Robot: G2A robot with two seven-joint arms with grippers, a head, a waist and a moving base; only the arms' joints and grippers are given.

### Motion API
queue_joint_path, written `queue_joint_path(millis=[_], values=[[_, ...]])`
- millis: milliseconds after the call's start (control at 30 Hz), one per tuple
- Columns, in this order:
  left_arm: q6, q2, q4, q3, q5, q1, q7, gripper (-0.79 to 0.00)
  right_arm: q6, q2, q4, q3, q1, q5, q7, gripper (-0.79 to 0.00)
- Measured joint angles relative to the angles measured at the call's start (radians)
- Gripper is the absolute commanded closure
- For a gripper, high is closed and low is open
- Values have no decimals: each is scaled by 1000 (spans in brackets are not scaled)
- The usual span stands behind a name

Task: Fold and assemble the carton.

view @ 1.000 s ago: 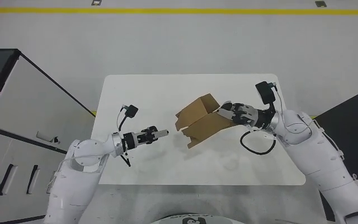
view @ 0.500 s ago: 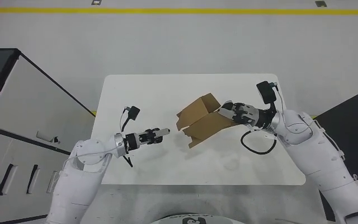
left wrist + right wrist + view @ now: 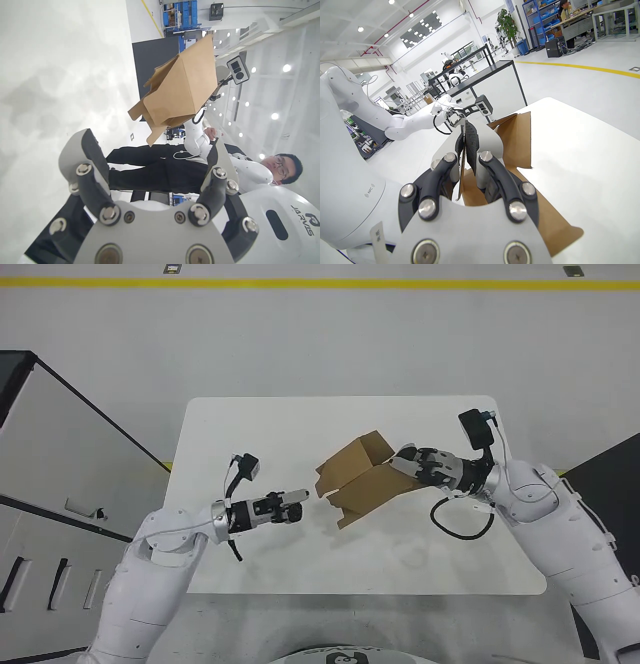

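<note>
The white left arm (image 3: 172, 532) is stretched toward the middle, its grey two-fingered left gripper (image 3: 296, 504) held wide open. The white right arm (image 3: 527, 492) is bent inward, its grey right gripper (image 3: 405, 456) pinched on the brown cardboard carton (image 3: 352, 476).

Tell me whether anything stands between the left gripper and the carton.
Nothing visible does. The left gripper, jaws open, faces the carton across a gap above the table; the right gripper holds the carton's far side.
</note>
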Motion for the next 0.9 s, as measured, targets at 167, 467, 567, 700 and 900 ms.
queue_joint_path(millis=[167, 467, 567, 700, 900], values=[[41, -9, 38, 40, -132, -12, 28, -785, 0, 0, 0, 0, 0, 0, 0, 0], [88, -17, 93, 83, -226, -49, 47, -785, 0, 0, 0, 0, 0, 0, 0, 0], [89, -17, 93, 84, -227, -48, 49, -785, 0, 0, 0, 0, 0, 0, 0, 0], [112, -23, 105, 105, -313, -44, 62, -785, 0, 0, 0, 0, 0, 0, 0, 0], [122, -31, 137, 125, -432, -57, 59, -785, 0, 0, 0, 0, 0, 0, 0, 0]])
